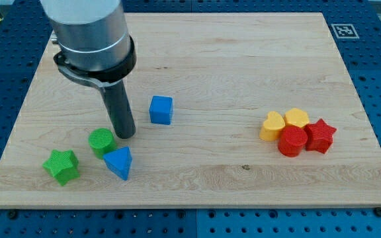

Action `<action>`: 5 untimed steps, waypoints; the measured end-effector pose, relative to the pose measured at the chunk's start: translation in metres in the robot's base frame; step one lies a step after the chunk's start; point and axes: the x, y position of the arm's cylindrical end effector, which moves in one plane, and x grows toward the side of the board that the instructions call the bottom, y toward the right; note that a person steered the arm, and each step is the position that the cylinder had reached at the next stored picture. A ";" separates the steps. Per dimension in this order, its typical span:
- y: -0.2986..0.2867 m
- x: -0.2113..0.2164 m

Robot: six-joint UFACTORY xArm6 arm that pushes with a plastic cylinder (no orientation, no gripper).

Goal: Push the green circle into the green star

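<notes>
You have the green circle (102,141) sitting low on the counter (243,59), toward the view's left, with the green star (61,165) near it at about its 8 o'clock, a small gap of bare wood between the two. The blue triangle (119,162) lies just beside the circle at its 5 o'clock, close enough that you cannot tell whether they touch. The blue cube (161,110) stands apart at the circle's 2 o'clock.

Your tool is a plain dark rod with nothing to open or close, and it holds nothing. Its tip (125,135) rests at the circle's 2 o'clock edge, touching or very nearly so, which puts it roughly opposite the star.

Judge the circle as a small, rigid, light plastic piece that should slide easily on the smooth wood. There is no taking hold of it; you only press on its side wall. Being round, it will likely roll off the tip if you push off-centre, so aim through its middle toward 8 o'clock. A drift toward 5 o'clock could catch the triangle.

No containers are on the counter. Far off at 3 o'clock sits a tight cluster: a yellow heart, a yellow hexagon, a red cylinder (291,141) and a red star (321,135).
</notes>
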 end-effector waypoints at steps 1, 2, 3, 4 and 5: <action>0.001 0.000; 0.000 0.000; 0.000 0.001; -0.009 0.004; -0.023 0.010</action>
